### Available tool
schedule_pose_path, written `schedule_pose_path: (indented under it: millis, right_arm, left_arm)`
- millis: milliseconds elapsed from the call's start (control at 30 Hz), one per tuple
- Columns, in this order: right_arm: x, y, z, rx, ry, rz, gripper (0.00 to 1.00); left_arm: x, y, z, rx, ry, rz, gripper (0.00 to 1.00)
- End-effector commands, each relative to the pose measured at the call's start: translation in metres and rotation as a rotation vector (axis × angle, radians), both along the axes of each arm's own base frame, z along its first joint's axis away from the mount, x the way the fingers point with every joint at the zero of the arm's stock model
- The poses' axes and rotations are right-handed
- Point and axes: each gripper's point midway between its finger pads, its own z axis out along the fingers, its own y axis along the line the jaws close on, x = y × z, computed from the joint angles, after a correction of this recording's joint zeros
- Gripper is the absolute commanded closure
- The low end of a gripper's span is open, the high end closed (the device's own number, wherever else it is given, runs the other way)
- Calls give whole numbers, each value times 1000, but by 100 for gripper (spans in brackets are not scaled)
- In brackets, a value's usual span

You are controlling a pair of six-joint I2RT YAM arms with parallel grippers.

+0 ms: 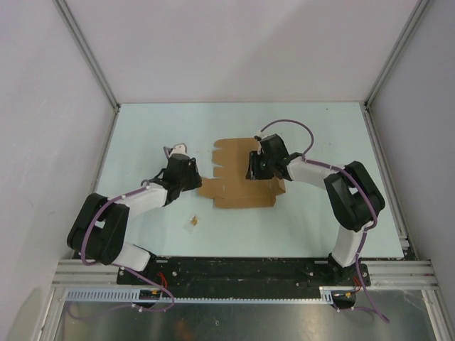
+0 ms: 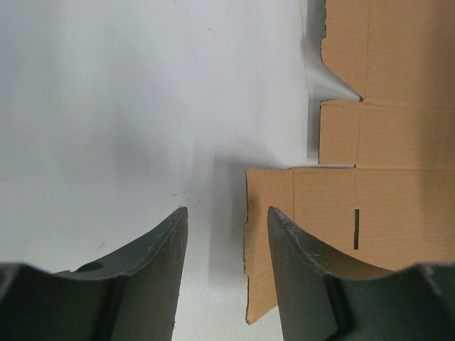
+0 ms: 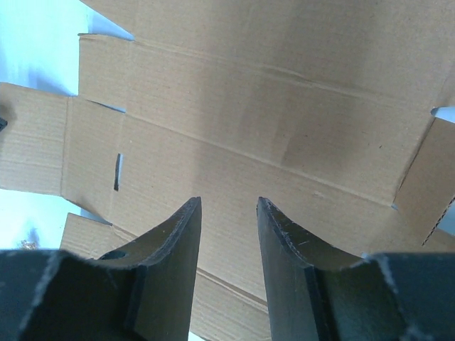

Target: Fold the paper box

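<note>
paper box (image 1: 231, 190): flat sheet, middle of tabletop (image 1: 156, 128) | left end effector (image 2: 227, 213): jaws apart, empty, at sheet's 9 o'clock edge | right end effector (image 3: 229, 202): jaws apart, empty, over its 3 o'clock side | risk: loose sheet likely slides when a flap is pushed, creasing off its score line

top camera looks down from behind the arms (image 1: 313, 172); both wrist cameras sit close, facing down onto the same cardboard sheet (image 1: 234, 190).

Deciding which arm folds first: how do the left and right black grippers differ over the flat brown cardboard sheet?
The left gripper sits at the cardboard sheet's left edge, the right gripper over its right half. Beneath the left: mostly table; beneath the right: cardboard. Both open, empty.
</note>
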Motion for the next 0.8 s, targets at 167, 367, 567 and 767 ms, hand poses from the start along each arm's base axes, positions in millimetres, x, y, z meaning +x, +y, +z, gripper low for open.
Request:
schedule_pose_path:
  millis: [167,367,567,767]
  right_arm:
    - [12,5,12,0,-40,-7,55]
    - [8,5,6,-5,-19,1,55]
    - [9,1,6,-25,-25,-11,55]
    - [12,6,12,1,-42,-3,55]
  left_arm:
    - [5,-9,5,-77,-23,3,48]
    - [3,-25,3,-151,-11,-45,55]
    - [-2,-25,-8,-143,15,-57,58]
    - [-3,-25,-11,-146,23,-58,62]
